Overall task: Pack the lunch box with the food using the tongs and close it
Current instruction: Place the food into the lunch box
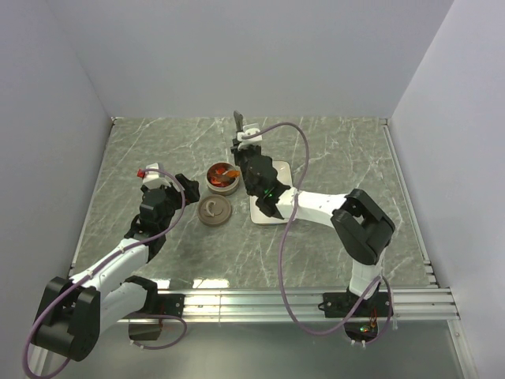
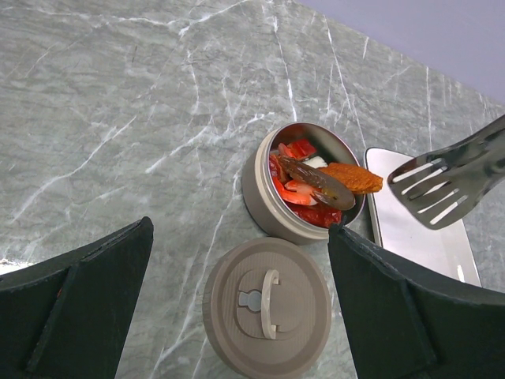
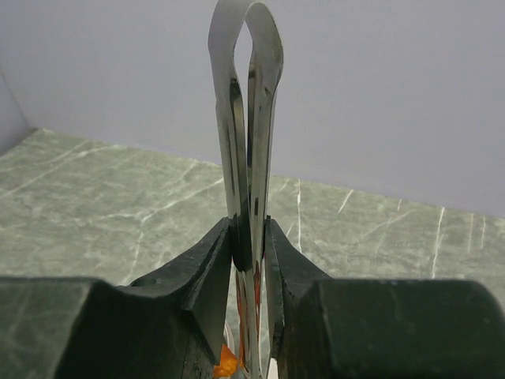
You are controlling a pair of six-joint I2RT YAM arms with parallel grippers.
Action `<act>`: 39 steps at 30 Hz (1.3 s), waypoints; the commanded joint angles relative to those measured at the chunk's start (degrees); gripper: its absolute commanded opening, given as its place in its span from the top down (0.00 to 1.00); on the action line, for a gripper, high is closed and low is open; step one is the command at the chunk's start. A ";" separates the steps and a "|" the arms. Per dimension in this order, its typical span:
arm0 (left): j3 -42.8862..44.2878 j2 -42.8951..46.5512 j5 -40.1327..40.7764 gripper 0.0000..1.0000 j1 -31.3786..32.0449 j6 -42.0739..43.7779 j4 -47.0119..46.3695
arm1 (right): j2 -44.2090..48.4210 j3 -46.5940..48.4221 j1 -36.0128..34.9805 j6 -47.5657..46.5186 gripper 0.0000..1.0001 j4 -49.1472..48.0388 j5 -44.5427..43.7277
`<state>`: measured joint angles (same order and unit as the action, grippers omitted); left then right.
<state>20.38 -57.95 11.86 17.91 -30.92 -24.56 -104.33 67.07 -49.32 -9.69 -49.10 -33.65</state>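
Observation:
The round lunch box point(image 1: 222, 178) point(image 2: 260, 197) stands open on the marble, filled with red and orange food point(image 2: 304, 189). One orange piece point(image 2: 351, 178) lies across its right rim. The flat brown lid point(image 1: 214, 210) point(image 2: 267, 306) with its curved handle lies just in front of the tin. It sits below and between the fingers of my left gripper point(image 1: 185, 188) point(image 2: 241, 237), which is open and touches nothing. My right gripper point(image 1: 251, 158) point(image 3: 251, 237) is shut on the tongs point(image 3: 251, 118) point(image 2: 446, 178). Their slotted tips hang over the plate, right of the tin, with nothing between them.
A white rectangular plate point(image 1: 260, 213) point(image 2: 410, 237) lies right of the tin, partly under my right arm. White walls close in the marble table on three sides. A red-tipped part point(image 1: 143, 171) shows beside my left wrist.

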 commanded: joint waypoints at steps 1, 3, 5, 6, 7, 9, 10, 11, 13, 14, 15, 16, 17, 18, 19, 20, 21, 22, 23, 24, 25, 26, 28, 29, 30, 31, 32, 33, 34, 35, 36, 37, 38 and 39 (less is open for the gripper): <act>0.19 0.91 -0.34 0.01 -0.25 -0.11 -2.34 | -1.39 1.05 -0.43 0.55 0.73 -1.70 -1.42; 0.27 0.74 -0.34 0.01 -0.25 -0.11 -2.34 | -1.84 1.84 -0.86 0.64 0.73 -1.09 -1.24; 0.27 0.65 -0.34 0.01 -0.33 -0.11 -2.34 | -2.54 2.54 -1.48 0.38 0.73 -1.08 -1.24; 0.27 0.65 -0.34 0.00 -0.25 -0.11 -2.34 | -2.80 2.72 -1.65 0.38 0.74 -0.91 -1.24; 0.27 0.74 -0.34 0.01 -0.25 -0.11 -2.43 | -3.15 3.07 -1.83 0.38 0.74 -0.91 -1.07; 0.18 0.91 -0.34 0.00 -0.25 -0.11 -2.43 | -3.59 3.51 -2.36 0.38 0.74 -0.91 -0.89; 0.10 0.91 -0.26 0.01 -0.25 -0.11 -2.51 | -3.86 4.03 -2.62 0.29 0.74 -0.82 -0.81; 0.10 0.91 -0.34 0.01 -0.25 -0.11 -2.51 | -4.12 4.47 -2.80 0.20 0.74 -0.56 -0.72; 0.18 0.82 -0.43 0.01 -0.25 -0.11 -2.51 | -4.56 5.96 -3.32 -0.50 0.74 -0.03 -0.80; 0.18 0.74 -0.43 0.01 -0.25 -0.11 -2.51 | -4.65 6.40 -3.50 -0.76 0.74 0.32 -0.89; 0.18 0.74 -0.43 0.01 -0.33 -0.11 -2.51 | -4.65 6.76 -3.76 -1.29 0.74 0.41 -0.89; 0.18 0.74 -0.43 0.00 -0.33 -0.11 -2.51 | -4.65 7.46 -3.85 -1.38 0.74 0.58 -0.72; 0.18 0.74 -0.43 0.01 -0.33 -0.11 -2.51 | -4.65 7.64 -3.94 -1.21 0.74 0.93 -0.46; 0.10 0.82 -0.43 0.01 -0.33 -0.11 -2.51 | -4.82 7.81 -3.94 -0.86 0.74 1.11 -0.19; 0.10 0.82 -0.52 0.01 -0.33 -0.11 -2.51 | -5.00 8.51 -3.94 -0.68 0.74 1.46 0.25; 0.10 0.82 -0.52 0.00 -0.25 -0.20 -2.51 | -5.35 8.87 -4.03 -0.59 0.74 2.07 0.25; 0.10 0.91 -0.61 0.01 -0.33 -0.11 -2.60 | -6.14 9.83 -4.03 -0.59 0.74 2.34 0.16; 0.10 0.91 -0.69 0.01 -0.25 -0.11 -2.60 | -6.58 10.18 -4.03 -0.68 0.74 2.60 -0.27; 0.10 0.91 -0.78 0.00 -0.25 -0.11 -2.60 | -7.02 10.62 -4.03 -0.76 0.74 3.13 -0.54; 0.10 0.91 -0.78 0.01 -0.33 -0.11 -2.60 | -7.63 11.15 -4.03 -1.11 0.74 3.31 -0.80; 0.10 0.83 -0.78 0.01 -0.33 -0.11 -2.60 | -7.81 11.15 -3.94 -1.38 0.74 3.48 -1.24; 0.10 0.82 -0.78 0.00 -0.33 -0.11 -2.60 | -7.90 11.15 -4.03 -1.55 0.74 3.23 -2.20; 0.18 0.74 -0.87 0.00 -0.33 -0.02 -2.69 | -7.38 10.02 -3.94 -2.69 0.74 2.44 -3.17; 0.27 0.65 -0.87 0.01 -0.33 -0.02 -2.69 | -7.03 9.58 -4.03 -3.13 0.75 1.65 -4.66; 0.19 0.65 -0.87 0.01 -0.33 -0.11 -2.69 | -6.07 8.53 -4.03 -4.44 0.74 1.21 -5.28; 0.18 0.74 -0.87 0.01 -0.33 -0.11 -2.60 | -5.53 7.91 -4.03 -5.07 0.74 0.68 -6.07; 0.10 0.74 -0.87 0.01 -0.33 -0.11 -2.69 | -5.01 7.21 -4.03 -5.77 0.74 -0.63 -6.86; 0.10 0.82 -0.78 0.00 -0.33 -0.11 -2.69 | -3.87 5.72 -3.94 -7.17 0.74 -1.17 -8.35; 0.10 0.91 -0.78 0.01 -0.33 -0.11 -2.60 | -3.25 4.92 -3.94 -7.88 0.74 -1.87 -9.15; 0.01 0.91 -0.70 0.01 -0.33 -0.11 -2.60 | -2.55 4.04 -4.03 -8.41 0.74 -3.18 -9.76; 0.10 0.91 -0.70 0.00 -0.33 -0.11 -2.60 | -1.32 2.38 -4.03 -9.19 0.75 -3.89 -10.64; 0.10 0.91 -0.70 0.01 -0.33 -0.11 -2.60 | -0.70 1.58 -4.03 -9.46 0.74 -4.77 -10.74; 0.10 0.91 -0.70 0.01 -0.33 -0.11 -2.60 | -0.09 0.97 -4.03 -9.64 0.74 -5.04 -11.08; 0.10 0.74 -0.70 0.01 -0.33 -0.11 -2.60 | 0.70 0.09 -3.94 -9.64 0.74 -5.21 -11.17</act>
<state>20.38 -57.95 11.84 17.80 -30.92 -24.58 -108.99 68.31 -53.01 -16.97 -48.07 -41.60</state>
